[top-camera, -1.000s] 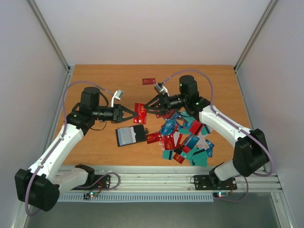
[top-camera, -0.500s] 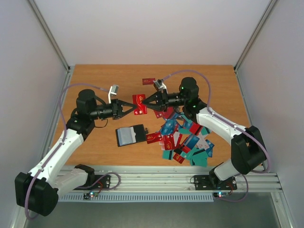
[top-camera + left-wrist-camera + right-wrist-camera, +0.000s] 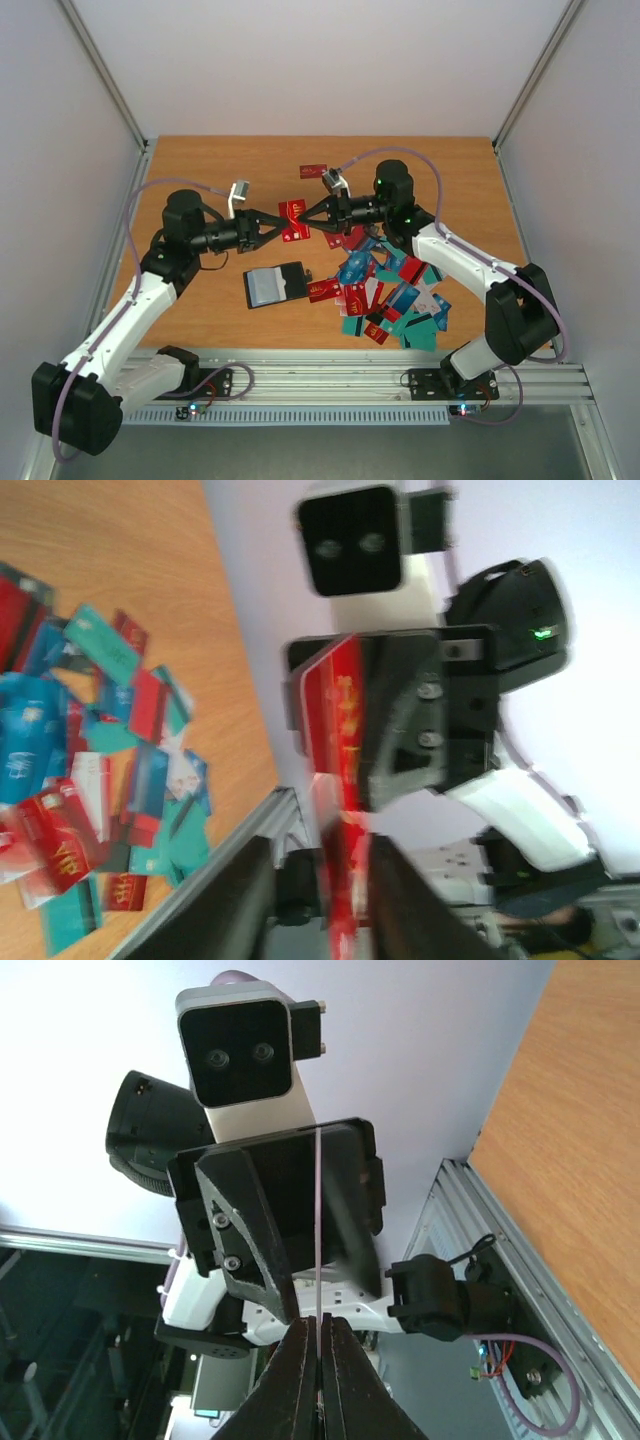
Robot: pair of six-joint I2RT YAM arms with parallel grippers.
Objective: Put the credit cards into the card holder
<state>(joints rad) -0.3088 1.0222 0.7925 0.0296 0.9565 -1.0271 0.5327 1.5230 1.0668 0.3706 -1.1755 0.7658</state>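
Two arms meet nose to nose above the counter (image 3: 200, 170), with one red card (image 3: 293, 210) held in the air between them. A second ago that card sat lower in the overhead view, close by the holder (image 3: 276, 285). Half a second ago it had risen toward the far side, and it has barely shifted since, so the lift looks finished and the pair seem paused over a hand-off. From the right wrist the card shows edge-on, running straight down into the right jaws, which are pinched nearly closed on it. From the left wrist the left jaws stand well apart with the card's end between them, so I'd say the left has no grip at present. The holder lies unfolded and flat on the counter, nearer than the card, with nothing holding it. The pile (image 3: 392, 295) of red, teal, blue and white cards spreads just right of it, and a stray card (image 3: 313, 171) lies alone toward the far edge. My reading is a regrasp to square the card for a slot. It is no nearer the holder for this move, and the unheld holder may slide once the card is pushed in.
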